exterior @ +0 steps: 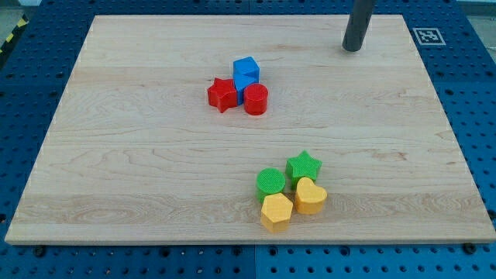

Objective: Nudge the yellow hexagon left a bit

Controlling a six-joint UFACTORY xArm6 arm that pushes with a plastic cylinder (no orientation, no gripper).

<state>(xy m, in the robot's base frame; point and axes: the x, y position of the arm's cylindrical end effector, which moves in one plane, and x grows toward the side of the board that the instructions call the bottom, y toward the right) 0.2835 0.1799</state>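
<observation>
My tip [353,48] sits up at the view's top right on the pale wooden worktop [139,170], well apart from every block; it is a plain dark rod with no jaws to open or close. The yellow hexagon block [276,211] lies low, right of centre, at the bottom of a tight cluster: green round block [270,182] touching above it, yellow heart-shaped block [310,195] touching at its right, green star block [304,166] topping the group. Further up, left of centre, a red star block [222,94], a red round block [256,100] and two blue blocks [246,74], shapes unclear, huddle together.
</observation>
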